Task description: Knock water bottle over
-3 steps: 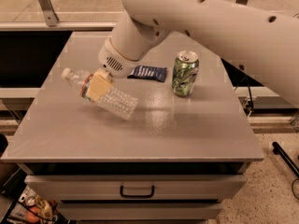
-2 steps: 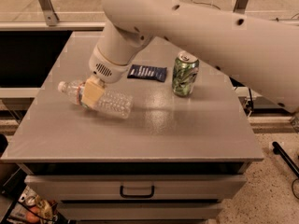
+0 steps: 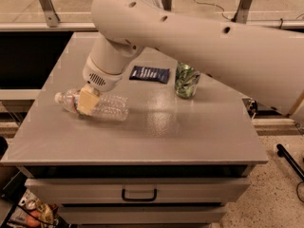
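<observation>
We are seeing the clear ribbed bottle (image 3: 111, 107) lying sideways on the smooth grey table (image 3: 190, 137), well left of the green can (image 3: 186, 80). The gripper (image 3: 88, 101) is closed on it, holding it. A flat dark packet (image 3: 150, 73) is lying just left of the can, and open tabletop is stretching in front of it.

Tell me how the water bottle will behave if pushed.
Lying on its side on the table, the water bottle will probably roll once let go. It looks clear and thin-walled, so likely light and easily dented. The gripper sits over its middle.
</observation>
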{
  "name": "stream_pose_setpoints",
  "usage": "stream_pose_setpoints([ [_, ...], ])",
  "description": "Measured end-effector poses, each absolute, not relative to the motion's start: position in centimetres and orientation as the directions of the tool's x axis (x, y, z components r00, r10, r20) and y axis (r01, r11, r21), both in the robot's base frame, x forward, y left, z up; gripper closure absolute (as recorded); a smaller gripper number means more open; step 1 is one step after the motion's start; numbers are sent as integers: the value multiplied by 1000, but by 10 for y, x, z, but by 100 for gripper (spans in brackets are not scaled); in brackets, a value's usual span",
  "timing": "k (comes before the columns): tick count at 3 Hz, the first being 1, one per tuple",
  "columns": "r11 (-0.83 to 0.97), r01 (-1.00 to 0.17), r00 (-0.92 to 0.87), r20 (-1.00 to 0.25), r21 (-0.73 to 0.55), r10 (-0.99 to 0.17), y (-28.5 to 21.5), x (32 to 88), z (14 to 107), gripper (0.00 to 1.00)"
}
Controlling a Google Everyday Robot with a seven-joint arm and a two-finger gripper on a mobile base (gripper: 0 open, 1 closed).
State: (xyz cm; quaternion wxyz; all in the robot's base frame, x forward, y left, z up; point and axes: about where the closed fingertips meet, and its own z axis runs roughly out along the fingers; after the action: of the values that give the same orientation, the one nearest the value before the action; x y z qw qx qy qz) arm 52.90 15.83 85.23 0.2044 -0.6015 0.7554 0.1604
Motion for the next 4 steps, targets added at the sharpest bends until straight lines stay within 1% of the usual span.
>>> stream_pose_setpoints([
  [1,225,-974,-193,-502,-4,-843,158,529,854,100],
  [2,223,-975,-190,-501,-5,-844,159,528,854,82],
  [4,219,-976,-186,-501,-7,-845,160,526,855,35],
])
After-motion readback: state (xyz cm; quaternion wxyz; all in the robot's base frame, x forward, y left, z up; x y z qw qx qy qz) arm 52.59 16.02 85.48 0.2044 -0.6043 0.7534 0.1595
